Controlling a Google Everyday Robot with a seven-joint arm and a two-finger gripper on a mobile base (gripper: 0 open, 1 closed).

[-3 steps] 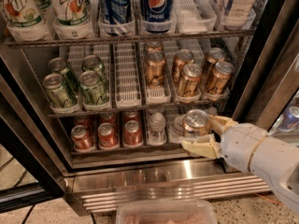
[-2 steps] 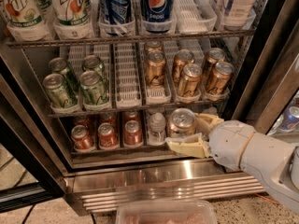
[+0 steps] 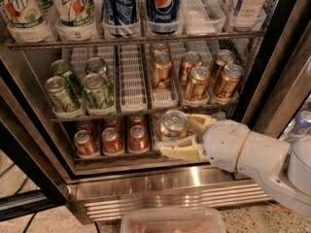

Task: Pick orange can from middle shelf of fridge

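Note:
My gripper point(image 3: 176, 136) is shut on an orange can point(image 3: 173, 123), copper-bodied with a silver top. It holds the can in front of the lower rack, just below the middle shelf point(image 3: 133, 100) of the fridge point(image 3: 170, 194). One cream finger point(image 3: 181, 152) is in front of the can and the other is behind it at the right. Several more orange cans point(image 3: 196, 84) stand in the white lane trays on the right half of the middle shelf. My white arm reaches in from the lower right.
Green cans point(image 3: 96, 90) fill the left lanes of the middle shelf. Redder cans point(image 3: 112, 140) stand on the lower rack left of my gripper. Pepsi bottles point(image 3: 163, 6) and 7UP bottles point(image 3: 73, 6) are above. The dark door frame point(image 3: 284, 67) is at right, and a clear plastic tub point(image 3: 172, 221) lies below.
My gripper has moved to the left along the front of the lower rack with the can held in it. The cans on the shelves have not moved.

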